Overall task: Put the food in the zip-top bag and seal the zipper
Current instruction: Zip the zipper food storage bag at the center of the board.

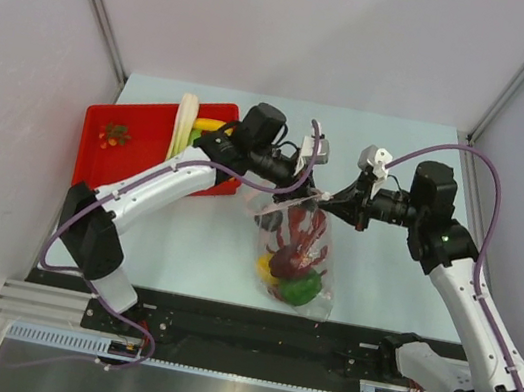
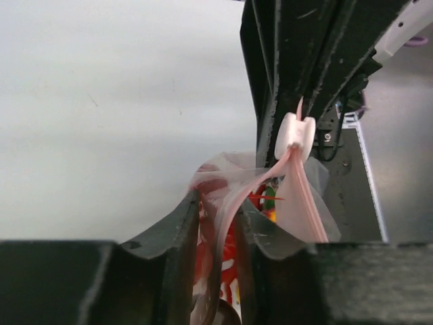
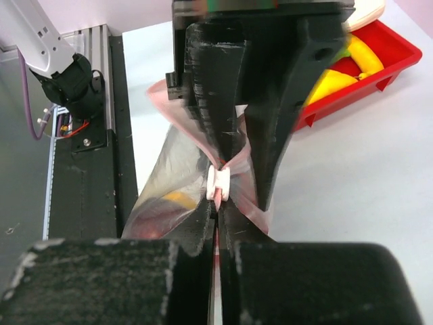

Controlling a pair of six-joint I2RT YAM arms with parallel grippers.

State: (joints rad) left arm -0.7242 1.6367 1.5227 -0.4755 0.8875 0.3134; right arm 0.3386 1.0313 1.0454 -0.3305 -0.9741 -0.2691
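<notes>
Pinching the white slider (image 2: 295, 135) at their very tips, the fingers of the right gripper (image 3: 218, 206) are pressed together with no gap showing. The slider rides on the zipper (image 2: 312, 203), the pink strip along the mouth of the zip-top bag (image 1: 273, 220).

Straight ahead of those tips stands the left gripper (image 2: 220, 203), facing them. Its fingers are a little apart, and the strip and bunched film run through the narrow gap; whether its pads press the strip I cannot tell. Only a short stretch of strip lies between the two sets of tips.

Below both jaws the bag stretches toward the near edge of the table (image 1: 192, 245), with the red lobster (image 1: 300, 243) in its middle and the green bell pepper (image 1: 303, 287) lowest. Its bottom edge comes close to the black rail (image 1: 248, 331). Pale tabletop shows on either side of the bag, under each arm.

Behind the left jaws the red tray (image 1: 95, 162), with a raised rim, holds the bananas (image 3: 331, 82) and the leek (image 1: 186, 122). Its nearest corner is near the bag's upper edge but apart from it.
</notes>
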